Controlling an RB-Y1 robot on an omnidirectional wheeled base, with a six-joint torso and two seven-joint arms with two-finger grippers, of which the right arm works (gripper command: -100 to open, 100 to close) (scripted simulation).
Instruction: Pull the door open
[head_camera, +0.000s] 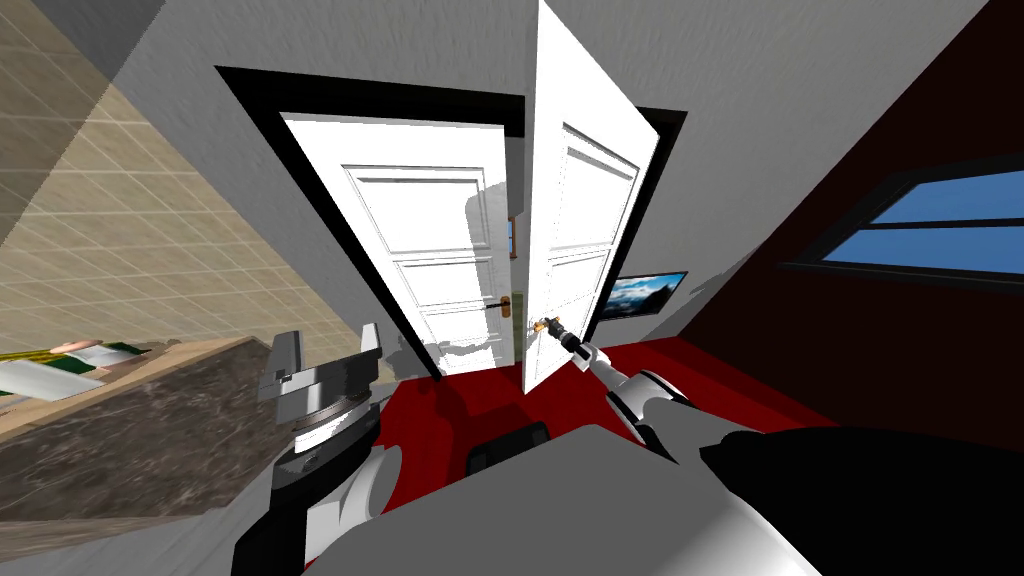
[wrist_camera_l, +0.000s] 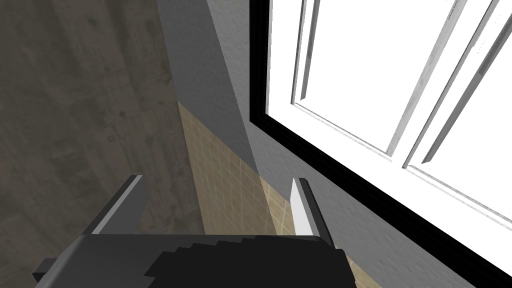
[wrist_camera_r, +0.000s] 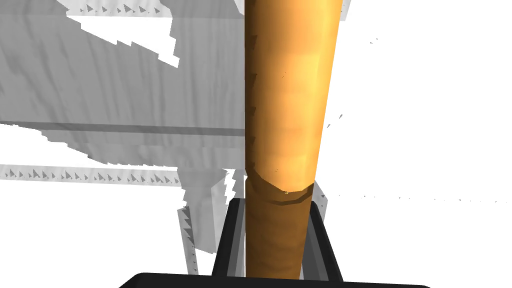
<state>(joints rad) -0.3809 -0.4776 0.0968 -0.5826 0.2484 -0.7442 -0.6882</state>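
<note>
Tightly, right end effector (wrist_camera_r: 277, 204) clamps the orange door handle (wrist_camera_r: 287, 115).

A home — panelled white doors (head_camera: 440, 240), red floor (head_camera: 722, 378) (framed landscape picture (head_camera: 640, 296) too), marbled counter (head_camera: 130, 440).

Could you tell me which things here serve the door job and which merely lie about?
Job: white panelled door standing ajar; its orange lever handle; right gripper shut on it.
Around: open left gripper; brown marbled counter; framed landscape picture; blue window.
</note>
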